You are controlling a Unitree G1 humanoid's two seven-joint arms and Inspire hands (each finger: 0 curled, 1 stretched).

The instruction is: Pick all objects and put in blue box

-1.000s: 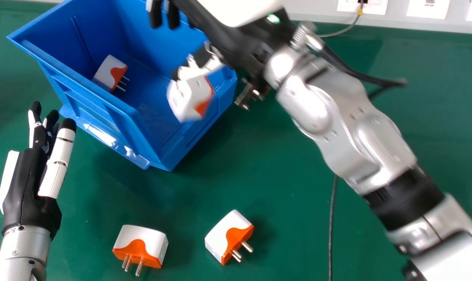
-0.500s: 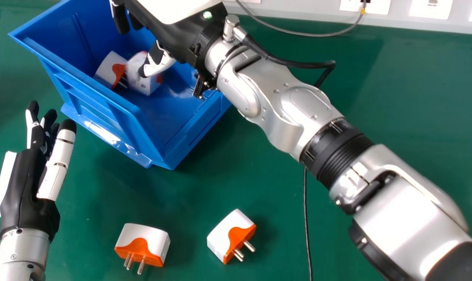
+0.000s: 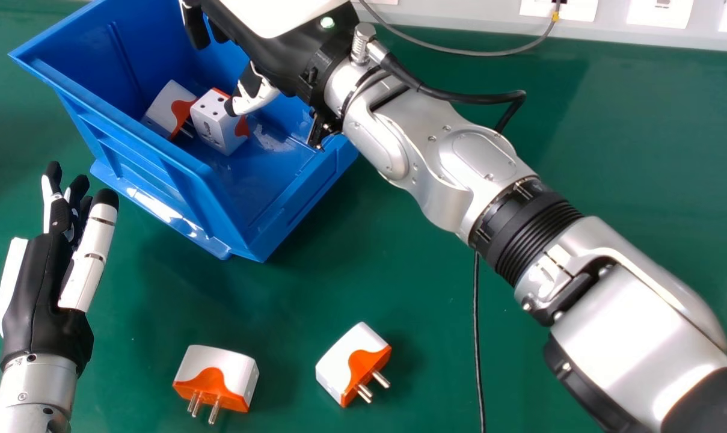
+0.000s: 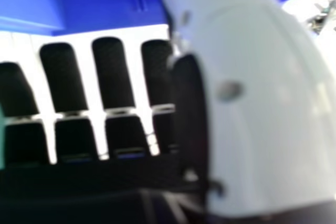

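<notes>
You have four white-and-orange plug adapters [image 3: 222, 364]: two inside your one blue box [image 3: 213, 213], far left, and two on the near tabletop [image 3: 279, 313]. Far right, you can count three wall plates [image 3: 661, 14].

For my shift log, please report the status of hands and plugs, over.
Left hand open; right hand only partly open, above blue box. Two plugs inside, two more plugs on table. Right hand partly hides box.

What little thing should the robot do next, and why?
Probably lift its right hand away: its fingers look straight, the plug by its thumb sits in the blue box, and two more, the left plug and right plug, need collecting.
</notes>
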